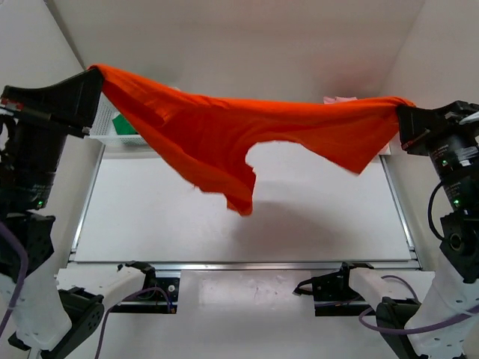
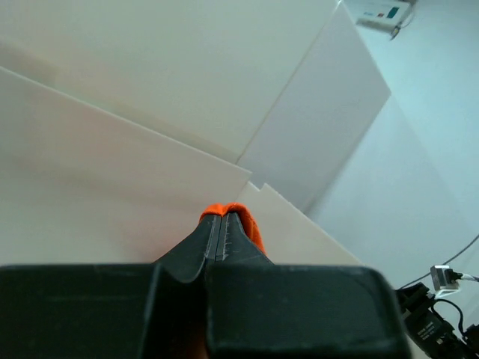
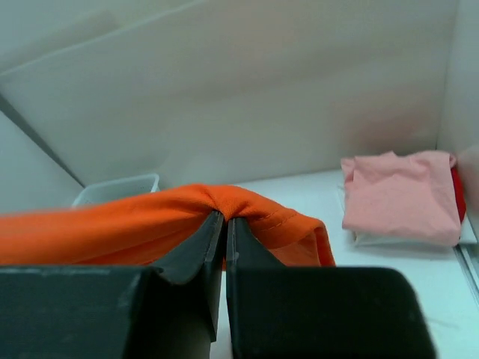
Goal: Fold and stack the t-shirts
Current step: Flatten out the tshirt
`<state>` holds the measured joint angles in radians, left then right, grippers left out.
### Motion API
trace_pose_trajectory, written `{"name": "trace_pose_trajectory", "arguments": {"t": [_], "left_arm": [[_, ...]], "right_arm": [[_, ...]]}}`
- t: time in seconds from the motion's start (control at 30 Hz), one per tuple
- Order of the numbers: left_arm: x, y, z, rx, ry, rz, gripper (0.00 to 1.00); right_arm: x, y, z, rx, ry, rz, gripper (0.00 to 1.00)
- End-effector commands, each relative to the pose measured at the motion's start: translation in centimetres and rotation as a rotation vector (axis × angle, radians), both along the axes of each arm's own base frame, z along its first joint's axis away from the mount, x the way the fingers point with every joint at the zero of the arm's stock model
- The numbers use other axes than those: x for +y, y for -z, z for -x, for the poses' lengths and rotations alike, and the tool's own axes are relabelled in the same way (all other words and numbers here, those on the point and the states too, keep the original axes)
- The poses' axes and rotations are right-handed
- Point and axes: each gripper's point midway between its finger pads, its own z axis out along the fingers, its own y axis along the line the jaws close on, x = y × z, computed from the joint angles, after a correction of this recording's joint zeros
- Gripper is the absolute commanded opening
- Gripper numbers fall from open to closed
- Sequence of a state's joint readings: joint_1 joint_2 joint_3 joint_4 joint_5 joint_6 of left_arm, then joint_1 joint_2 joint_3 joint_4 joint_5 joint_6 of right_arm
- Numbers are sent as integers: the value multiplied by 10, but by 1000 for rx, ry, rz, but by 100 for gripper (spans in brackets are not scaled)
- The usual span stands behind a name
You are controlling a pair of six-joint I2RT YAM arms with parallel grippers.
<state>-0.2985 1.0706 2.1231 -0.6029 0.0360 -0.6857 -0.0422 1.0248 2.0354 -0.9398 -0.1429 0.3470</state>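
The bright orange-red t-shirt (image 1: 224, 131) hangs stretched in the air between both grippers, high above the table, its lower part drooping in the middle. My left gripper (image 1: 93, 75) is shut on its left end; a bit of orange cloth (image 2: 251, 224) pokes past the tips (image 2: 218, 218). My right gripper (image 1: 402, 112) is shut on its right end, the orange hem (image 3: 247, 213) bunched over the tips (image 3: 224, 218). A folded pale pink t-shirt (image 3: 400, 194) lies at the far right of the table, with a sliver of pink (image 1: 340, 99) showing above the orange shirt. Something green (image 1: 123, 123) sits in the basket.
A white mesh basket (image 1: 120, 138) stands at the table's far left corner, also in the right wrist view (image 3: 116, 188). White walls enclose the table (image 1: 299, 224) on three sides. Something red (image 3: 458, 196) shows behind the pink shirt.
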Motion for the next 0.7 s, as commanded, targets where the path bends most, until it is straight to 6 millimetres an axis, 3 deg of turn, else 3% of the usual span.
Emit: {"name": "trace_pose_trajectory", "arguments": {"t": [0.0, 0.1, 0.23, 0.33, 0.37, 0.4, 0.43, 0.5, 0.53, 0.57, 0.6, 0.63, 0.67], "left_arm": [[1, 9, -17, 35, -43, -1, 0], [-6, 24, -41, 68, -47, -47, 0], [-18, 56, -100, 158, -3, -158, 0], [-26, 92, -151, 245, -5, -268, 0], [-30, 116, -177, 311, 4, -300, 0], [-27, 126, -190, 334, -17, -336, 0], [-26, 147, -215, 386, -34, -361, 0], [-17, 177, -259, 451, -84, -432, 0], [-10, 161, -263, 419, -130, -432, 0], [-5, 182, -285, 470, -151, -470, 0], [1, 173, -296, 452, -189, -477, 0], [5, 151, -294, 404, -212, -465, 0], [10, 149, -303, 397, -225, -464, 0]], "right_arm": [[5, -3, -16, 7, -39, 20, 0], [7, 7, -43, 43, -60, 35, 0], [4, 29, -82, 106, -53, 76, 0], [10, 72, -135, 221, -31, 164, 0], [13, 81, -146, 236, -37, 201, 0], [11, 101, -167, 292, -22, 216, 1], [13, 108, -177, 303, -31, 238, 0], [16, 141, -215, 377, -31, 289, 0], [18, 153, -235, 395, -9, 339, 0], [21, 141, -242, 356, -4, 381, 0], [22, 142, -258, 351, 1, 430, 0], [26, 148, -271, 362, 5, 449, 0], [32, 133, -276, 312, -11, 459, 0]]}}
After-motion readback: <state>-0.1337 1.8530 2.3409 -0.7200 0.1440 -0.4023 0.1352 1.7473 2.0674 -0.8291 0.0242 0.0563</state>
